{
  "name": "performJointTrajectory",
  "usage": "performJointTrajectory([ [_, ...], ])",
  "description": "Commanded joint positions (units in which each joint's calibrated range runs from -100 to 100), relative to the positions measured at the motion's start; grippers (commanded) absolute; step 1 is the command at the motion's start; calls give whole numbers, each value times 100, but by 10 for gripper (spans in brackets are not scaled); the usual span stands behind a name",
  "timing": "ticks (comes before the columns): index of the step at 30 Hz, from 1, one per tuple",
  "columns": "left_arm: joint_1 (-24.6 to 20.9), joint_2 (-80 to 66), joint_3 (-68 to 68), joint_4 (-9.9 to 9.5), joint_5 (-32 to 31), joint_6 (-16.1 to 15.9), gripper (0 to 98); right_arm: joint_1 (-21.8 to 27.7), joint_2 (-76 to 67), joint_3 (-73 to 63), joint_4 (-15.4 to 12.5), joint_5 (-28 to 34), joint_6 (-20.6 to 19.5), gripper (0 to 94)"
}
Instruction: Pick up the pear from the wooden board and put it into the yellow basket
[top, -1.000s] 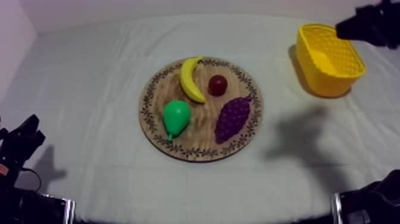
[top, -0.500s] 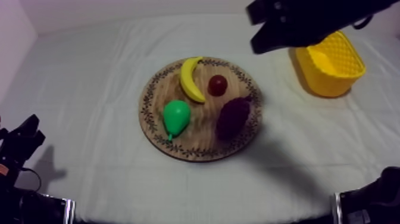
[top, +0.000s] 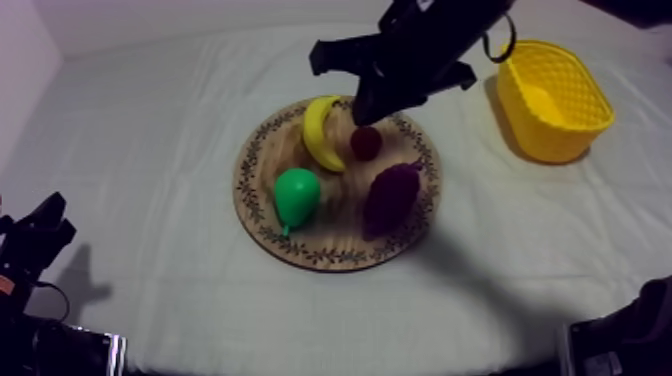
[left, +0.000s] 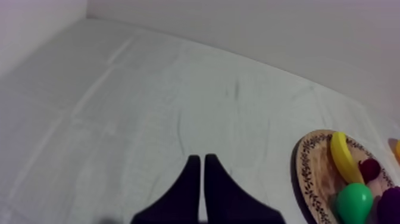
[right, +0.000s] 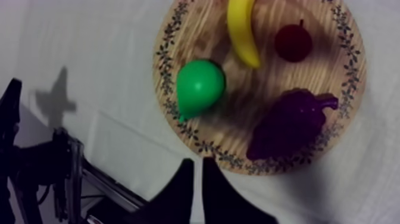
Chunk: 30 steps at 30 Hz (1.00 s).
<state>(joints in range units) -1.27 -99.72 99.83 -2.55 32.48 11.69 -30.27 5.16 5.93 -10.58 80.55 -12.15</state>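
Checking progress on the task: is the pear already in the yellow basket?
No, the pear lies on the wooden board, apart from the yellow basket.

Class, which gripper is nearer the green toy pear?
Right. The right gripper hangs over the round wooden board bearing the green toy pear; the left gripper rests off the board, over the grey-white cloth.
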Motion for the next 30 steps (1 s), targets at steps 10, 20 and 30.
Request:
performJointTrajectory([
  [10, 0, -2, -5, -1, 1, 0, 1, 103, 1395, -610, -286, 18, -27, 723],
  [20, 0, -2, -5, -1, 1, 0, 1, 10, 2278, -1118, -493, 67, -29, 852],
  [30, 0, -2, -5, -1, 1, 0, 1, -94, 3209, -1791, -606, 129, -92, 860],
])
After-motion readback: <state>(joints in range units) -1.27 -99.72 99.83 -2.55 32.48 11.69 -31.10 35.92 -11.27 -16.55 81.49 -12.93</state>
